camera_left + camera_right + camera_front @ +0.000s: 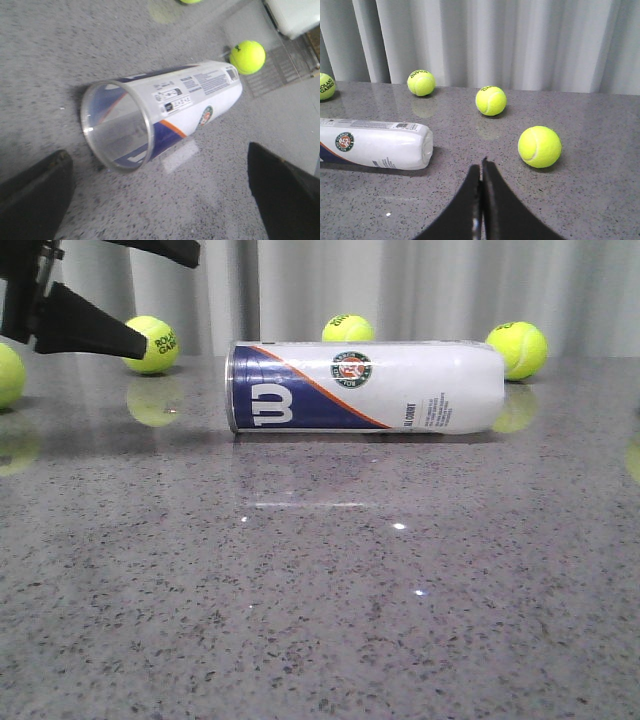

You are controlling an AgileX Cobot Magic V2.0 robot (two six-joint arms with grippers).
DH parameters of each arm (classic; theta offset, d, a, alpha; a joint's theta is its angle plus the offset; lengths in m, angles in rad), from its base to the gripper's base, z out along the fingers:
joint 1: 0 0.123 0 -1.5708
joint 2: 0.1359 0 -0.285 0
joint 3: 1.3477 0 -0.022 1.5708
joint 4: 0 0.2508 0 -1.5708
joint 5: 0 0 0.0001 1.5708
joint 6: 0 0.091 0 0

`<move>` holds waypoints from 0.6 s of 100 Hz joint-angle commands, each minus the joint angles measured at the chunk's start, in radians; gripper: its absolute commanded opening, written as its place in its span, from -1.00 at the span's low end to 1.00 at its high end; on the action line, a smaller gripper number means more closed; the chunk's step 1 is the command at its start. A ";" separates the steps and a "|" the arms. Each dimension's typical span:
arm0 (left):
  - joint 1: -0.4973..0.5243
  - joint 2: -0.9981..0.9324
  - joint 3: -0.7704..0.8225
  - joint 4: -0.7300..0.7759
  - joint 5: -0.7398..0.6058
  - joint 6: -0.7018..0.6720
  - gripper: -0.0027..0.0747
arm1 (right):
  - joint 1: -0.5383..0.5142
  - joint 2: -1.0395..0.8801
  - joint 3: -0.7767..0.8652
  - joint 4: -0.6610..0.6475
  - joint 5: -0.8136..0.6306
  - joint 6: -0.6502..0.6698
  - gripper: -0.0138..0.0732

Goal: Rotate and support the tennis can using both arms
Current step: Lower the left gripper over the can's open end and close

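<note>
The tennis can (365, 387) lies on its side on the grey speckled table (320, 600). Its silver-rimmed end points left and its white closed end points right. In the left wrist view the can (165, 107) looks empty, with its mouth toward the camera. My left gripper (170, 298) hangs open above and to the left of the rimmed end, clear of it; its jaws stand wide apart in the left wrist view (156, 160). My right gripper (481, 165) is shut and empty, well away from the can's closed end (375, 142), and is outside the front view.
Yellow-green tennis balls lie around the can: one at back left (152, 344), one behind the can (347, 329), one at back right (517, 349), one at the left edge (8, 373). A ball (539, 146) sits beyond my right gripper. A grey curtain (400, 280) hangs behind the table.
</note>
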 commanded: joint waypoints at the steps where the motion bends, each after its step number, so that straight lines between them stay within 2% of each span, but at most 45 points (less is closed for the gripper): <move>1: -0.038 -0.004 -0.049 -0.077 0.033 0.008 0.77 | -0.007 0.009 -0.024 0.009 -0.074 -0.005 -0.84; 35: -0.119 0.102 -0.114 -0.135 0.017 0.008 0.77 | -0.007 0.009 -0.024 0.009 -0.074 -0.005 -0.84; 60: -0.168 0.153 -0.117 -0.207 0.017 0.058 0.77 | -0.007 0.009 -0.024 0.009 -0.074 -0.005 -0.84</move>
